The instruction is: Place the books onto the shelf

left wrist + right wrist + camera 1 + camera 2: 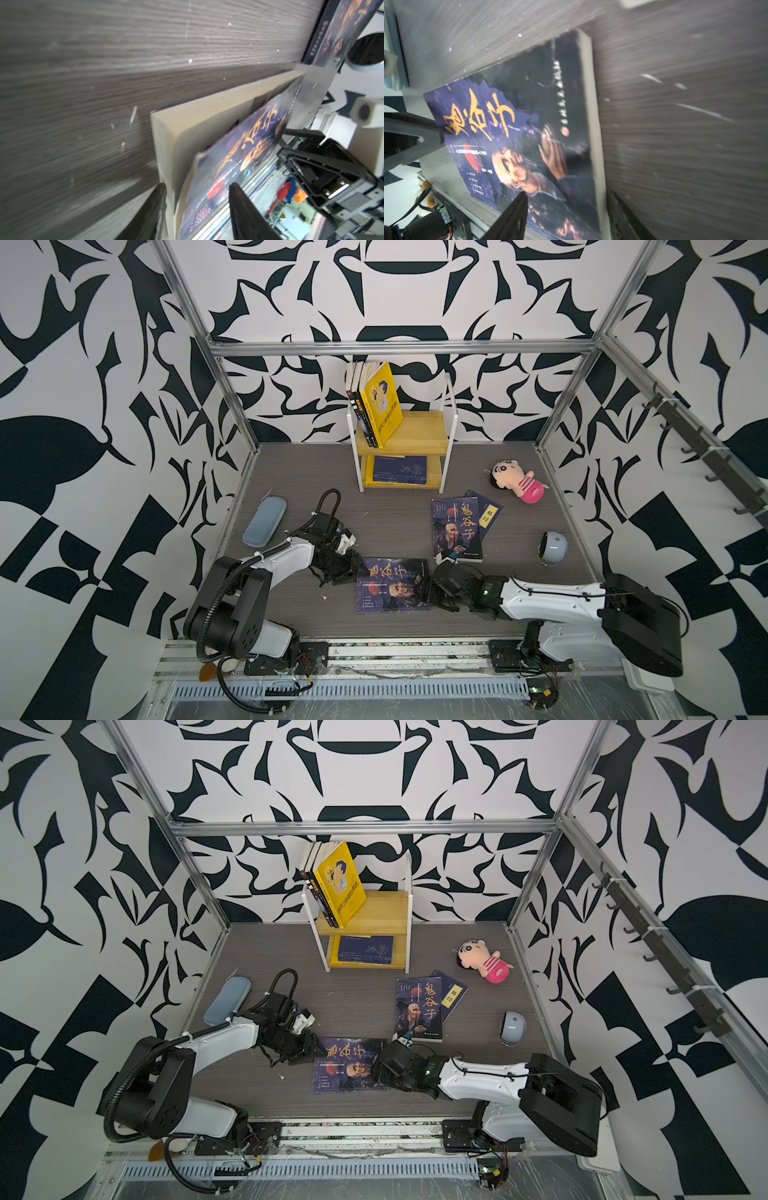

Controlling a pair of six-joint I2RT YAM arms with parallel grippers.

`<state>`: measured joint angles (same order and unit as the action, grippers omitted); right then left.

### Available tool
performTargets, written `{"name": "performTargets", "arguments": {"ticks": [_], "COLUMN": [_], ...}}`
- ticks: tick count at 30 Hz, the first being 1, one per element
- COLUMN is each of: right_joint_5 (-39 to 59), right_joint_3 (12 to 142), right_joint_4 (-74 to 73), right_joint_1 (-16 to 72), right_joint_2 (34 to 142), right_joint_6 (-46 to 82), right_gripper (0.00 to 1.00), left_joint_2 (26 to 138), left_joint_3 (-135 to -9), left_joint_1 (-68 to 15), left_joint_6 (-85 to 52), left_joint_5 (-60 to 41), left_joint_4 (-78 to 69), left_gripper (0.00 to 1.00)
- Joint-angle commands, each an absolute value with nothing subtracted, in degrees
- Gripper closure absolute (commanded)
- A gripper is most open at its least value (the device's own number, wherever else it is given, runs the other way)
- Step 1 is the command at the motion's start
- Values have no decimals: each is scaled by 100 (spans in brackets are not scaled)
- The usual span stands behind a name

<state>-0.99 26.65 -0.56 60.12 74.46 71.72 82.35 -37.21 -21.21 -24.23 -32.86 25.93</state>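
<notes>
A dark book with an old-man portrait (392, 585) lies flat near the table's front. My left gripper (358, 569) is at its left edge and is open. In the left wrist view one finger (160, 193) lies against the page block and the other stands off the cover (234, 145). My right gripper (428, 587) is open around the right edge (593, 124). A second portrait book (457, 531) overlaps a navy book with a yellow label (490, 514). On the shelf (419, 429), several books (380, 406) stand on top and a navy one (400, 469) lies below.
A pink-striped plush doll (517, 481) lies right of the shelf. A round grey-blue object (552, 547) sits near the right frame post. A grey-blue case (264, 521) lies at the left, behind my left arm. Aluminium frame rails border the table.
</notes>
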Motion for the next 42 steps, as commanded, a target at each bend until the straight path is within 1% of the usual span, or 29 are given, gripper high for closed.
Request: {"name": "performTargets", "arguments": {"ticks": [1, 3, 7, 11, 16, 19, 24, 26, 27, 30, 32, 35, 38, 42], "right_joint_5": [147, 159, 99, 56, -78, -116, -793, -1049, -1373, -1890, -2292, -2721, -3581, -4234], "right_joint_3": [2695, 2809, 2978, 3007, 2971, 3070, 3152, 3170, 3188, 3217, 3149, 3051, 3022, 2826], "right_joint_4": [-10, -9, 29, 51, 141, 356, 1177, 1519, 1666, 2047, 1910, 1474, 1200, 196], "right_joint_1": [6038, 6018, 5938, 5808, 5665, 5644, 5645, 5652, 5651, 5717, 5861, 6174, 6614, 7106], "right_joint_2": [7831, 7933, 8090, 8093, 7929, 7874, 7402, 7107, 6962, 6538, 6309, 6065, 5928, 5962], "right_joint_6": [7035, 6958, 6859, 6802, 6746, 6520, 5935, 5655, 5477, 5134, 4891, 4149, 3475, 2255], "right_gripper": [35, 35, 35, 36, 36, 35, 27, 24, 23, 22, 22, 22, 22, 22], "left_joint_2": [8010, 7954, 7884, 7852, 7840, 7824, 7782, 7761, 7755, 7763, 7766, 7762, 7778, 7796], "left_joint_3": [-3944, -3970, -4025, -4052, -4136, -4185, -4217, -4233, -4243, -4230, -4224, -4219, -4230, -4237], "left_joint_1": [-2144, -2145, -2136, -2076, -1976, -1895, -1757, -1706, -1688, -1672, -1664, -1668, -1669, -1668], "left_joint_6": [-2469, -2462, -2476, -2496, -2619, -2658, -2786, -2795, -2795, -2804, -2817, -2818, -2845, -2848], "left_joint_5": [-3480, -3532, -3546, -3556, -3495, -3507, -3548, -3551, -3551, -3551, -3551, -3557, -3578, -3582], "left_joint_4": [2648, 2648, 2672, 2698, 2724, 2729, 2732, 2728, 2729, 2716, 2697, 2692, 2698, 2655], "left_gripper": [50, 52, 63, 70, 88, 100, 100, 100, 100, 100, 100, 100, 100, 100]}}
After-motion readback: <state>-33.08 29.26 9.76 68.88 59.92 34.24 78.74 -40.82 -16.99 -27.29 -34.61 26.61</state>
